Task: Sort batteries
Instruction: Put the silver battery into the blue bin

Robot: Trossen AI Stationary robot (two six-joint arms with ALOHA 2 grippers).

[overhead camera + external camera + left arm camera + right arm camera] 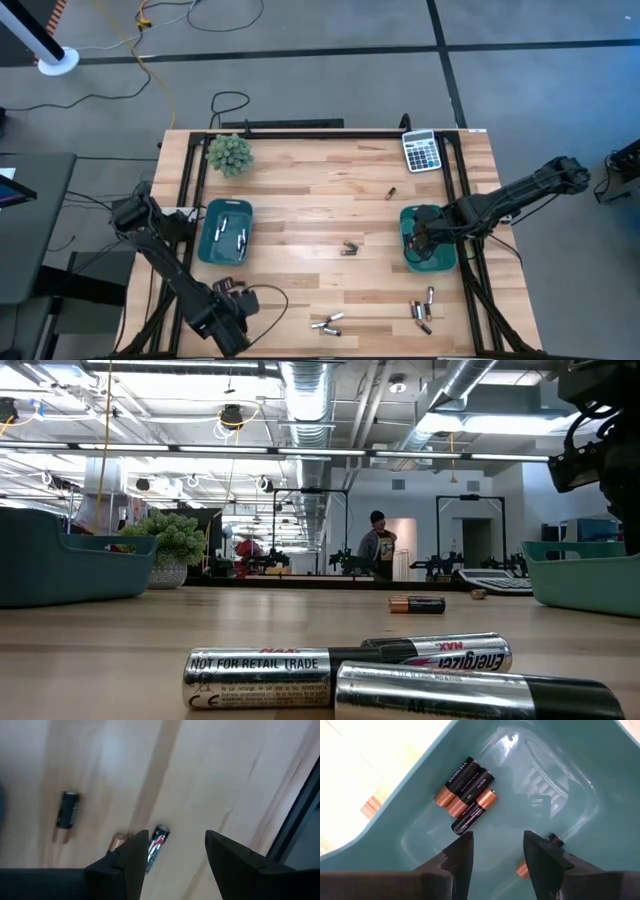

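Loose batteries lie on the wooden table: one (pixel 391 193) toward the far side, a pair (pixel 349 248) in the middle, and clusters near the front edge (pixel 327 323) (pixel 423 308). My left gripper (pixel 232 292) hovers open by the near-left corner. In its wrist view (pixel 175 855) a black-and-silver cell (pixel 156 847) and a coppery one (pixel 119 840) lie just past its fingers. My right gripper (pixel 424 238) is open over the right teal bin (pixel 445 262). Its wrist view (pixel 495 852) shows four dark-and-copper cells (pixel 467 792) lying on the bin's floor. The left teal bin (pixel 212 245) holds silvery cells (pixel 228 232).
A grey calculator (pixel 422 151) sits at the far-right corner and a small potted plant (pixel 230 153) at the far left. Black frame rails (pixel 190 180) run along the table's sides. In the low view a person (pixel 378 548) stands far off in the room.
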